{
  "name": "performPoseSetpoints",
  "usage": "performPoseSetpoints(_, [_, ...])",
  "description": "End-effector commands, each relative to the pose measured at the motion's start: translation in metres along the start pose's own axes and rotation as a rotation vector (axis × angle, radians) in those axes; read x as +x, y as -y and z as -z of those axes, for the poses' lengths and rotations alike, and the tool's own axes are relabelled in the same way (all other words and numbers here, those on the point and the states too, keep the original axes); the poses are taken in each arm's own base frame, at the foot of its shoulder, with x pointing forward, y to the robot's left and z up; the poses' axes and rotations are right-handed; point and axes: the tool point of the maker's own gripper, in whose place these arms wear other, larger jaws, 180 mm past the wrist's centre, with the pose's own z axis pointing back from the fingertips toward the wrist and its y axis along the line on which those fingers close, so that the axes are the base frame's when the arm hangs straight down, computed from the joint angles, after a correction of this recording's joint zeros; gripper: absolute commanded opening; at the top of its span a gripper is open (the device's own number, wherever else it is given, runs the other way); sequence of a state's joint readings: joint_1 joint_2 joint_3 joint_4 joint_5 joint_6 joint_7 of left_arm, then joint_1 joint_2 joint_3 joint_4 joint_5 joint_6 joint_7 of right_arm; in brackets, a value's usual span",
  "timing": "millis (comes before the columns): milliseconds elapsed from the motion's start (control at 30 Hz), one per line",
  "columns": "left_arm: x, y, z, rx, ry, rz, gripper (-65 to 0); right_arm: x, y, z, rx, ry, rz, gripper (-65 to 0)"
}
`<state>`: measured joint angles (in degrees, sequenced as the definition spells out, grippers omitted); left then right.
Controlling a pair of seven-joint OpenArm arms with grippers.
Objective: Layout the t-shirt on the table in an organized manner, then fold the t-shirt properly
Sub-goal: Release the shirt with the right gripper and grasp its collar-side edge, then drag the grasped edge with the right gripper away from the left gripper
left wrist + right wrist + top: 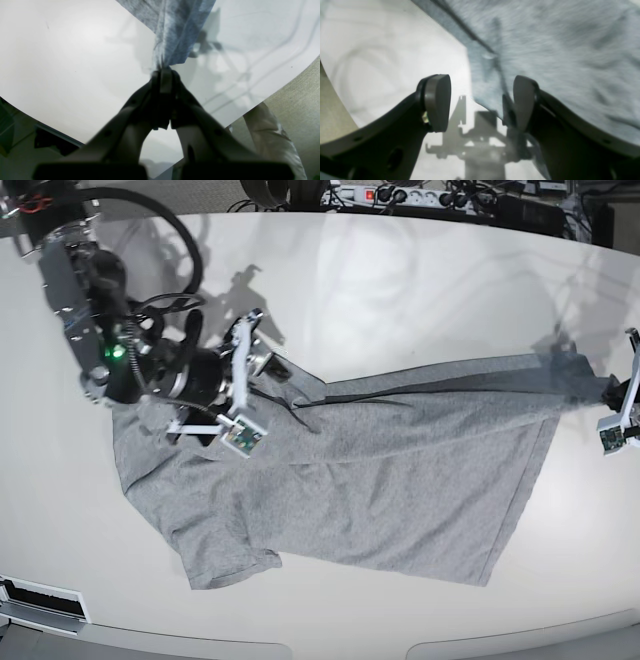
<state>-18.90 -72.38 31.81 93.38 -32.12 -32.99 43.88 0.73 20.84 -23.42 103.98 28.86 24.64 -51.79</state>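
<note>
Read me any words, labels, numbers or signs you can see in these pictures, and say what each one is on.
None can be read.
The t-shirt shows only plain grey cloth; no lettering is visible.
The table carries no markings.
The power strip at the far edge is too small to read.

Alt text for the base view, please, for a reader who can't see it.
A grey t-shirt lies spread, wrinkled, across a white table. The left gripper pinches one corner at the view's right edge, while the right gripper stands open at the shirt's opposite end.
</note>
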Motion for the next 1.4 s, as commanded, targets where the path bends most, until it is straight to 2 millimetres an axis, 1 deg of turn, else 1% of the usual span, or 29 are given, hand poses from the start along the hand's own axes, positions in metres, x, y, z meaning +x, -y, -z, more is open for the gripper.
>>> performPoseSetpoints(0, [-0.004,-0.015,-0.012,0.047,-0.007,-0.005,-65.0,0.014,0.003,0.0,-0.007,0.047,-0.011,-24.8])
performPoseSetpoints(67, [-0.004,-0.015,-0.012,0.047,-0.009,-0.004,-65.0,0.014,-0.004,0.012,0.01,0.044,0.002,-24.8])
performPoseSetpoints(133, [-0.005,-0.015,-0.012,0.047,-0.012,-0.004,-65.0,0.009,-0.006,0.024,0.0,0.024,0.0,-24.8])
performPoseSetpoints(267, [-0.005,-0.016,-0.012,0.048,-0.012,-0.004,-65.0,-0.009,-0.005,0.049,-0.02,-0.026,0.027,-24.8])
performPoseSetpoints(333, [-0.005,-0.016,-0.012,0.048,-0.013,-0.004,-65.0,-0.02,-0.003,0.056,-0.026,-0.046,0.036,-24.8])
performPoseSetpoints(433, [-0.006,-0.015,-0.012,0.047,-0.022,-0.004,-65.0,-0.029,0.012,0.06,-0.102,-0.059,0.05,-24.8])
performPoseSetpoints(500, [-0.009,-0.015,-0.012,0.047,-0.033,-0.005,-65.0,-0.034,0.017,0.061,-0.127,-0.077,0.048,-24.8])
performPoseSetpoints(533, [-0.009,-0.015,-0.012,0.047,-0.036,-0.005,-65.0,-0.036,0.016,0.061,-0.124,-0.083,0.049,-25.0])
performPoseSetpoints(633, [-0.009,-0.015,-0.012,0.047,-0.036,-0.005,-65.0,-0.046,0.013,0.065,-0.102,-0.107,0.054,-29.0])
performPoseSetpoints(800, [-0.009,-0.015,-0.012,0.047,-0.037,-0.005,-65.0,-0.063,0.008,0.07,-0.066,-0.152,0.054,-29.9])
performPoseSetpoints(833, [-0.009,-0.015,-0.012,0.047,-0.037,-0.005,-65.0,-0.065,0.008,0.071,-0.068,-0.156,0.054,-32.9])
performPoseSetpoints(867, [-0.009,-0.016,-0.012,0.048,-0.037,-0.005,-65.0,-0.066,0.008,0.071,-0.067,-0.156,0.056,-37.7])
performPoseSetpoints(933, [-0.009,-0.015,-0.012,0.047,-0.037,-0.005,-65.0,-0.066,0.009,0.071,-0.071,-0.16,0.05,-50.1])
performPoseSetpoints(1000, [-0.009,-0.015,-0.012,0.047,-0.037,-0.005,-65.0,-0.065,0.01,0.071,-0.073,-0.159,0.049,-63.2])
performPoseSetpoints(1033, [-0.009,-0.016,-0.012,0.047,-0.037,-0.005,-65.0,-0.065,0.01,0.071,-0.073,-0.158,0.049,-65.0])
performPoseSetpoints(1100, [-0.009,-0.016,-0.012,0.047,-0.037,-0.005,-65.0,-0.061,0.011,0.07,-0.076,-0.149,0.043,-65.0])
performPoseSetpoints(1200, [-0.01,-0.016,-0.012,0.048,-0.039,-0.004,-65.0,-0.043,0.009,0.059,-0.075,-0.136,-0.014,-65.0])
performPoseSetpoints(1300, [-0.012,-0.017,-0.013,0.054,-0.047,0.0,-65.0,-0.015,0.006,0.036,-0.074,-0.12,-0.144,-65.0])
performPoseSetpoints(1367, [-0.013,-0.017,-0.014,0.055,-0.05,0.0,-65.0,0.009,0.005,0.012,-0.095,-0.07,-0.229,-65.0])
